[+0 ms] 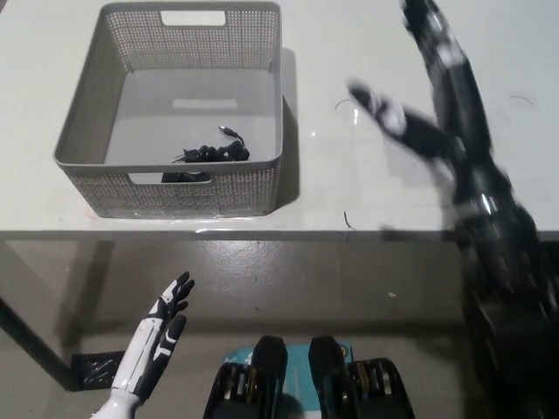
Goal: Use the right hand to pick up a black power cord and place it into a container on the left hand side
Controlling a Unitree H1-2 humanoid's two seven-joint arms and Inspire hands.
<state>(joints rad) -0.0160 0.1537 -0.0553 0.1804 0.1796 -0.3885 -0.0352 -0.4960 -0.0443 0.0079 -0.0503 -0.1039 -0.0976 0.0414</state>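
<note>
- Down at the lower left of the frame I see my left hand (155, 339). It is white, it hangs below the table edge, its fingers are spread apart, and it holds nothing.
- Up at the upper left sits the grey basket (87, 113) on the white table (349, 192). It has mesh walls and a cut-out handle on the far side and on the near side.
- Inside the basket, near its front wall, lies the black power cord (210, 154). It is bunched up in a small heap, and one thin end with a plug sticks up toward the back.
- Moving right, the table top beside the basket has a few small dark marks on it.
- On the right side of the frame my right hand (384, 109) is above the table, well apart from the basket. It is black with some white on it. It looks very blurry, so I cannot tell if its fingers are spread or pressed together.
- My black arm runs from the hand down to the lower right corner.
</note>
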